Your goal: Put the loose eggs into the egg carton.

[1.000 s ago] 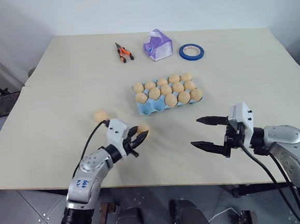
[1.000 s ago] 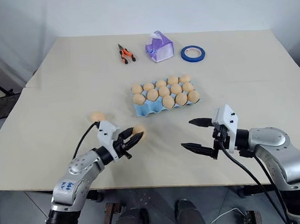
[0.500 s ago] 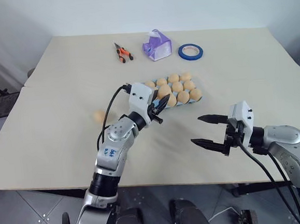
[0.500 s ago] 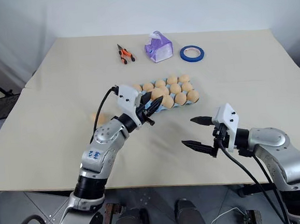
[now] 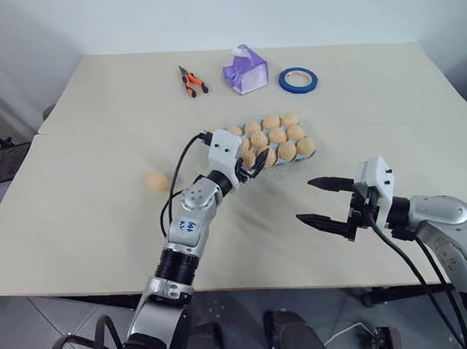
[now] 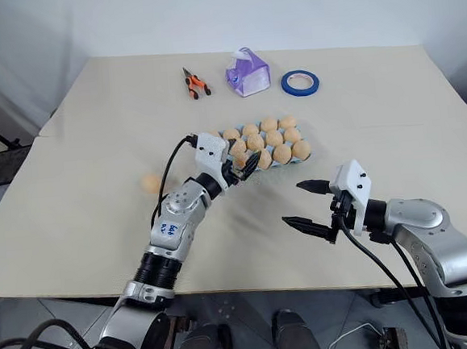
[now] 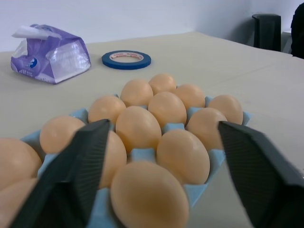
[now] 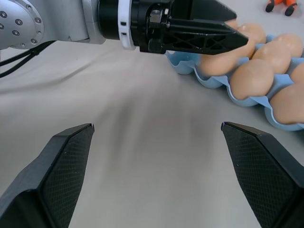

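The light blue egg carton [image 7: 141, 155] sits in the middle of the table with several tan eggs in its cups. My left gripper [image 5: 253, 163] hovers at the carton's near left corner, open. An egg [image 7: 142, 197] rests in the front cup next to the empty corner cup, between the spread fingers [image 7: 80, 161], with a gap on each side. One loose egg [image 5: 156, 180] lies on the table left of the carton. My right gripper [image 5: 304, 200] stands open and empty, off to the right and nearer than the carton.
At the back of the table lie orange-handled pliers [image 5: 191, 81], a purple tissue pack [image 5: 245, 68] and a roll of blue tape [image 5: 298, 78]. Bare tabletop lies between my right gripper and the carton.
My left gripper carried an egg from the table in front of the carton up to its near left corner and opened, leaving the egg in the cup next to the corner one. The right arm kept still.
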`<act>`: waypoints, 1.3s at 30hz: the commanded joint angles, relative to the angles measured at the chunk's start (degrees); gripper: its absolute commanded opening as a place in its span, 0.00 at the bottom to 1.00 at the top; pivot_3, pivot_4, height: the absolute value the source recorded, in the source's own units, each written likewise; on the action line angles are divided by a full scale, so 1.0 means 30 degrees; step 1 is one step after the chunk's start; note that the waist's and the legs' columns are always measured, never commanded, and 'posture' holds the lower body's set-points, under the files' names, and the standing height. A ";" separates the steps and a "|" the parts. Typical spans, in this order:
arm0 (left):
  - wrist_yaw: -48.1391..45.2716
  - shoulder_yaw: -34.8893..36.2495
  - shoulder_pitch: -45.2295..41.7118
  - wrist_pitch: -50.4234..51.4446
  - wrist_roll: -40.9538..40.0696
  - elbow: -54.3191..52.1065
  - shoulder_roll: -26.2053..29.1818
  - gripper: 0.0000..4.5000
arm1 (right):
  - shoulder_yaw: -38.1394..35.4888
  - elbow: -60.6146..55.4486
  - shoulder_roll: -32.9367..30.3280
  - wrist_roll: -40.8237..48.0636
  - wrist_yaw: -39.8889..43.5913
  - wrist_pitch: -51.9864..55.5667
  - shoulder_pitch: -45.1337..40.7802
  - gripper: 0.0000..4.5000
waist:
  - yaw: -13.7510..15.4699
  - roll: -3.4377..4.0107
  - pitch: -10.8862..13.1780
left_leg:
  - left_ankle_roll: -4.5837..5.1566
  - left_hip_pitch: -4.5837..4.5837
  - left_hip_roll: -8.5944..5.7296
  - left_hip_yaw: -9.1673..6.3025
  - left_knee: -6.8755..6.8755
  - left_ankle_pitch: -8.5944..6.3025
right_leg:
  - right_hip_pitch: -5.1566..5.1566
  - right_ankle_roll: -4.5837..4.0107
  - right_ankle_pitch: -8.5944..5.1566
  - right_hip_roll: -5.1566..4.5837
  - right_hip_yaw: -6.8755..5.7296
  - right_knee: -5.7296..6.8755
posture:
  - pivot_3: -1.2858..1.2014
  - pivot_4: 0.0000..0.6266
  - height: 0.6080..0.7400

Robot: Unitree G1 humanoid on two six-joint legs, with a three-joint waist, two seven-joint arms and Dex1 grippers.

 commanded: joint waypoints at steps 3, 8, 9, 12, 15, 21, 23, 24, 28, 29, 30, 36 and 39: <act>-0.0351 -0.0013 0.0417 0.0254 0.0004 -0.1833 0.0039 0.99 | -0.0431 -0.0154 -0.0058 -0.0118 0.0019 -0.0475 -0.0105 1.00 | -0.0012 0.0000 0.0000 | -0.0001 -0.0001 0.0000 0.0000 0.0003 0.0000 | -0.0002 0.0000 0.0000 0.0001 0.0000 0.0002 | 0.52 0.24 1.00; -0.2190 0.0093 0.3683 0.2847 -0.1763 -0.7321 0.1308 0.99 | -0.0433 0.0001 -0.0053 -0.0195 0.0133 -0.0559 -0.0113 1.00 | -0.0095 0.0002 0.0000 | -0.0013 0.0007 0.0011 0.0003 -0.0012 -0.0004 | -0.0002 -0.0001 -0.0001 0.0000 0.0005 0.0009 | 0.52 0.24 1.00; -0.2351 0.0149 0.4322 0.3594 -0.2003 -0.8305 0.1628 0.99 | -0.0433 0.0026 -0.0057 -0.0205 0.0166 -0.0588 -0.0099 1.00 | -0.0118 0.0002 0.0000 | -0.0020 0.0012 0.0015 0.0001 -0.0012 -0.0002 | -0.0003 -0.0005 -0.0003 0.0001 0.0003 0.0017 | 0.52 0.24 1.00; -0.3769 0.0970 0.7453 0.4784 -0.3507 -1.1985 0.3503 0.99 | -0.0356 0.0182 0.0056 -0.0233 0.0125 -0.0684 -0.0226 1.00 | -0.0183 0.0004 0.0000 | -0.0035 0.0027 0.0026 0.0000 -0.0020 0.0001 | -0.0004 -0.0022 -0.0012 0.0007 0.0006 0.0029 | 0.52 0.24 1.00; -0.4415 0.2448 0.9448 0.6372 -0.5340 -1.4026 0.4913 0.99 | -0.0220 0.0298 0.0072 -0.0253 0.0272 -0.0801 -0.0268 1.00 | -0.0117 0.0006 0.0002 | -0.0039 0.0040 0.0030 -0.0004 -0.0016 0.0006 | 0.0003 -0.0046 -0.0024 0.0000 0.0002 0.0045 | 0.52 0.24 1.00; -0.5728 0.6350 1.1986 0.7273 -0.8308 -1.5289 0.7181 0.99 | -0.0031 0.0428 0.0150 -0.0236 0.0447 -0.0800 -0.0509 1.00 | -0.0103 0.0006 0.0002 | -0.0015 0.0039 0.0008 -0.0011 -0.0003 0.0020 | 0.0030 -0.0070 -0.0007 -0.0064 -0.0012 0.0013 | 0.52 0.24 1.00; -0.6026 0.7554 1.2463 0.7074 -0.8733 -1.4908 0.7768 0.99 | 0.0040 0.0473 0.0181 -0.0266 0.0485 -0.0800 -0.0584 1.00 | -0.0104 0.0006 0.0002 | -0.0015 0.0040 0.0009 -0.0014 -0.0018 0.0021 | 0.0026 -0.0077 -0.0010 -0.0064 -0.0018 0.0005 | 0.52 0.24 1.00; -0.6343 0.8258 1.2861 0.6867 -0.8738 -1.4470 0.8258 0.99 | 0.0104 0.0515 0.0206 -0.0308 0.0484 -0.0791 -0.0657 1.00 | -0.0115 0.0006 0.0002 | -0.0016 0.0040 0.0012 -0.0015 -0.0027 0.0020 | 0.0020 -0.0089 -0.0016 -0.0064 -0.0023 0.0005 | 0.52 0.24 1.00; -0.7033 0.9589 1.3767 0.6112 -0.8352 -1.3173 0.9536 0.99 | 0.0241 0.0594 0.0287 -0.0385 0.0523 -0.0775 -0.0866 1.00 | -0.0148 0.0007 0.0002 | -0.0036 0.0041 0.0026 -0.0017 -0.0073 0.0009 | -0.0012 -0.0136 -0.0043 -0.0061 -0.0039 0.0002 | 0.52 0.24 1.00; -0.7010 0.9732 1.3777 0.6099 -0.8469 -1.3100 0.9607 0.99 | 0.0249 0.0595 0.0301 -0.0386 0.0507 -0.0751 -0.0922 1.00 | -0.0142 0.0008 0.0003 | -0.0041 0.0040 0.0027 -0.0019 -0.0078 0.0007 | -0.0016 -0.0142 -0.0047 -0.0062 -0.0042 0.0001 | 0.52 0.24 1.00; -0.6917 0.9959 1.3742 0.5958 -0.8379 -1.2811 0.9726 0.99 | 0.0256 0.0595 0.0321 -0.0387 0.0487 -0.0735 -0.0987 1.00 | -0.0126 0.0008 0.0003 | -0.0046 0.0031 0.0029 -0.0022 -0.0081 0.0004 | -0.0025 -0.0144 -0.0048 -0.0062 -0.0045 -0.0006 | 0.52 0.24 1.00; -0.5084 1.0588 1.2008 0.5080 -0.6961 -0.9976 0.9922 0.99 | 0.0242 0.0558 0.0343 -0.0430 0.0501 -0.0713 -0.1036 1.00 | -0.0103 0.0007 0.0003 | -0.0065 0.0015 0.0015 -0.0036 -0.0089 -0.0016 | -0.0016 -0.0143 -0.0047 -0.0103 -0.0068 -0.0048 | 0.52 0.24 1.00; -0.4987 0.9877 1.0647 0.4848 -0.6394 -0.8462 0.9974 0.99 | 0.0285 0.0544 0.0372 -0.0413 0.0445 -0.0605 -0.1208 1.00 | -0.0104 0.0007 0.0002 | -0.0057 0.0012 0.0015 -0.0037 -0.0093 -0.0012 | -0.0018 -0.0140 -0.0045 -0.0102 -0.0074 -0.0052 | 0.52 0.24 1.00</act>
